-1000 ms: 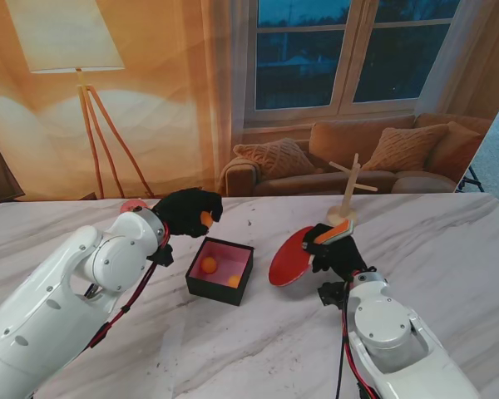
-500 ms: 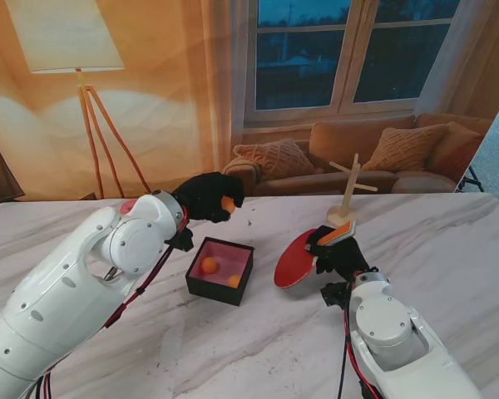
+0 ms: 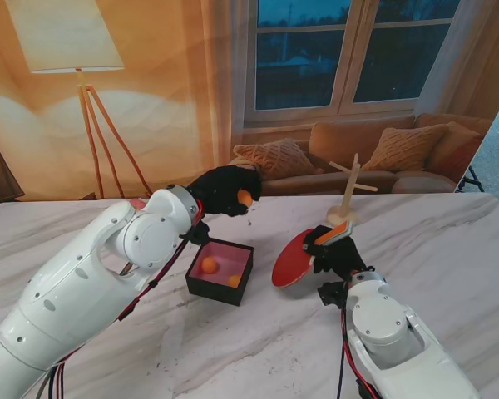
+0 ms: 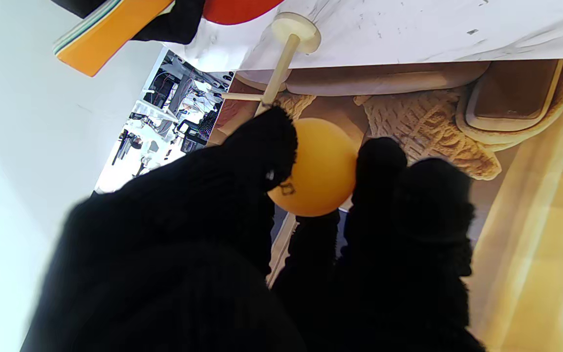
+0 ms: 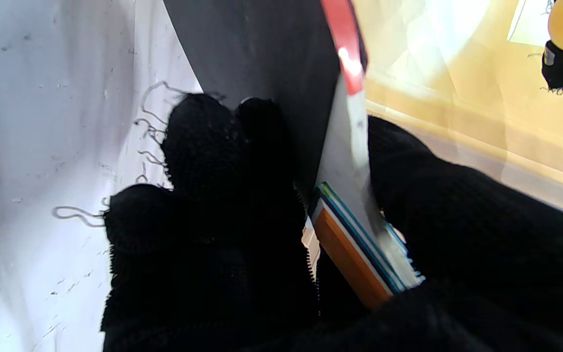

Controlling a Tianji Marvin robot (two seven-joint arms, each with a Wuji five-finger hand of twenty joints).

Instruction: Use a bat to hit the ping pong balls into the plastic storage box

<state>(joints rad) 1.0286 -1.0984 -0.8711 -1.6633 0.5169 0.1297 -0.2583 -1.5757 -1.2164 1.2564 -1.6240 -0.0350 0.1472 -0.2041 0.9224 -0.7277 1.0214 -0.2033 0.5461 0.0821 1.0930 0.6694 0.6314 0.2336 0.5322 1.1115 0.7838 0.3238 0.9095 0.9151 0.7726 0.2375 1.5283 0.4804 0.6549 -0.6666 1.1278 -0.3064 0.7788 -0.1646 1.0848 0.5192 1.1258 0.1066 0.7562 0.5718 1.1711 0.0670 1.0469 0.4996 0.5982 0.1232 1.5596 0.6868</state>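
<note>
A: Above the far edge of the storage box [image 3: 220, 269], the left robot hand [image 3: 224, 189] pinches a ping pong ball [image 3: 244, 198].

B: To its right and nearer, the right robot hand [image 3: 333, 249] grips the bat [image 3: 293, 259], blade pointing left toward the box.

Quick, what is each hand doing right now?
Left hand: shut on an orange ping pong ball.
Right hand: shut on the bat.

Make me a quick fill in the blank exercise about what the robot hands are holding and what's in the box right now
1. The left robot hand pinches an orange ____ in its fingertips.
2. The right robot hand grips a bat whose upturned face is ____.
3. The black storage box already holds ____ orange balls.

Missing words: ball; red; two
</note>
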